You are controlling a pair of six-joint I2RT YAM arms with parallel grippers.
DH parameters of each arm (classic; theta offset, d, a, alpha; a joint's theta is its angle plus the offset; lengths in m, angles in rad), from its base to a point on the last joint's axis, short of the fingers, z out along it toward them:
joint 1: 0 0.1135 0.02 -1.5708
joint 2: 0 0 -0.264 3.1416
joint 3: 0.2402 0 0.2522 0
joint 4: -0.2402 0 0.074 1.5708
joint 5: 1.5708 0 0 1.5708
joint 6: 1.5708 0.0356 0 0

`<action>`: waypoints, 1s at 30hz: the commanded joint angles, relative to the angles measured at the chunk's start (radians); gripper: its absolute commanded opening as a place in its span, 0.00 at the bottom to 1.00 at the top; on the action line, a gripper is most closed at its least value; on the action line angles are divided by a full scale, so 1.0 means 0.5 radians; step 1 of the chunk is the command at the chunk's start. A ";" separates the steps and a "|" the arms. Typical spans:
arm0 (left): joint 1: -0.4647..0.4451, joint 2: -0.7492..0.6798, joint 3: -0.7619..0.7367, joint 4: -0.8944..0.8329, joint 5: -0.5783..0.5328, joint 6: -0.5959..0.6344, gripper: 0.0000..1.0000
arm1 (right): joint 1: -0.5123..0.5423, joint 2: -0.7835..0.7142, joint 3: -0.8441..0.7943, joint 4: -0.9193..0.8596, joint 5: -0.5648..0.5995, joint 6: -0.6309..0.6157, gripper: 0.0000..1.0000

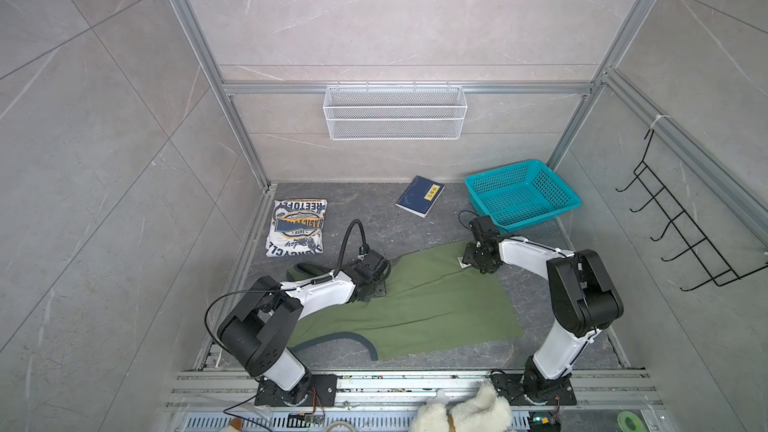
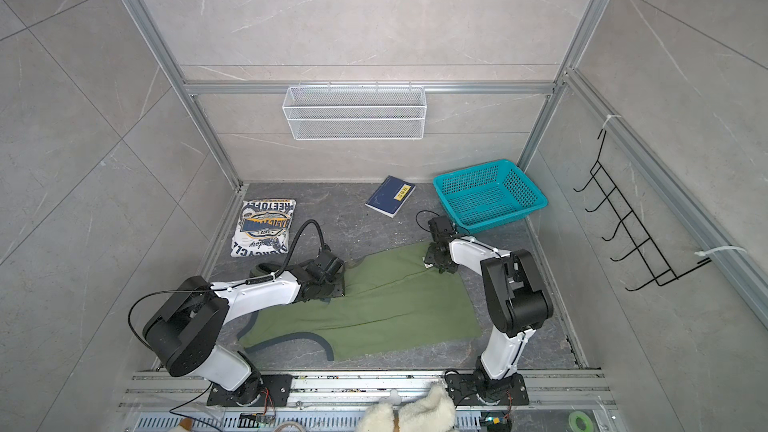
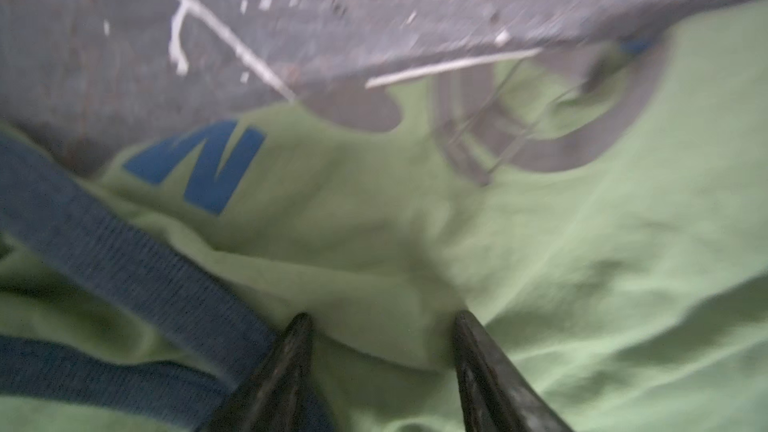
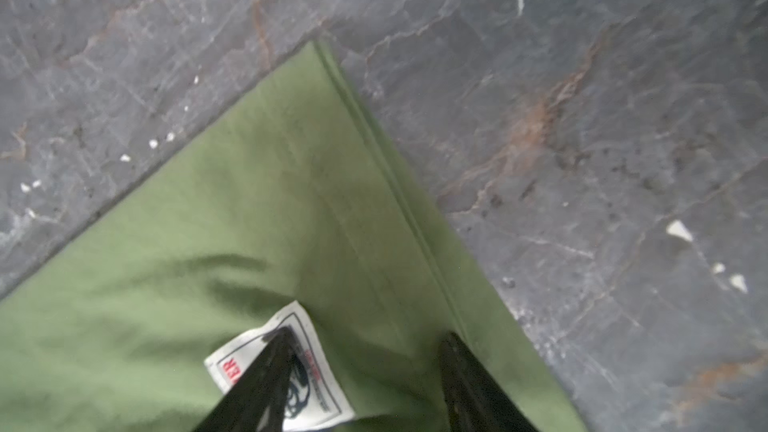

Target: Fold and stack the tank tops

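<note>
Left gripper (image 3: 381, 315) and right gripper (image 4: 368, 332), jaws apart, hold nothing above the olive tank top (image 1: 436, 305), seemingly folded once; the white tank top (image 1: 297, 228) lies folded; stacking remains.

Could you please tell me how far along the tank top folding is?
Done: the white tank top lies folded at the far left of the table. In hand: the olive tank top lies spread mid-table, with the left pincer and right pincer open over its far edge, gripping nothing. Left: finish folding it and stack the two.
</note>
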 commanded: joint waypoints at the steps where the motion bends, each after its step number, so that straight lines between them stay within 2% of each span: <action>1: 0.006 -0.019 -0.092 -0.008 -0.052 -0.066 0.58 | -0.079 0.044 0.017 -0.156 0.068 0.070 0.60; 4: 0.016 -0.062 -0.185 -0.039 -0.125 -0.055 0.59 | -0.130 -0.026 0.018 -0.177 0.120 0.023 0.60; 9: 0.056 -0.119 -0.285 -0.019 -0.151 -0.016 0.59 | -0.182 -0.072 0.062 -0.088 -0.111 -0.103 0.60; 13: 0.057 -0.143 -0.289 0.001 -0.149 0.010 0.60 | -0.186 0.017 0.107 -0.033 -0.255 -0.145 0.54; 16: 0.059 -0.137 -0.269 -0.010 -0.154 0.010 0.60 | -0.187 0.057 0.120 -0.072 -0.189 -0.119 0.49; 21: 0.056 -0.123 -0.259 0.020 -0.125 0.005 0.60 | -0.192 -0.012 0.077 -0.029 -0.237 -0.154 0.39; 25: 0.058 -0.101 -0.243 0.026 -0.110 0.003 0.60 | -0.190 0.050 0.105 -0.060 -0.209 -0.172 0.32; 30: 0.059 -0.121 -0.245 0.022 -0.112 -0.004 0.60 | -0.192 0.130 0.131 -0.092 -0.169 -0.156 0.31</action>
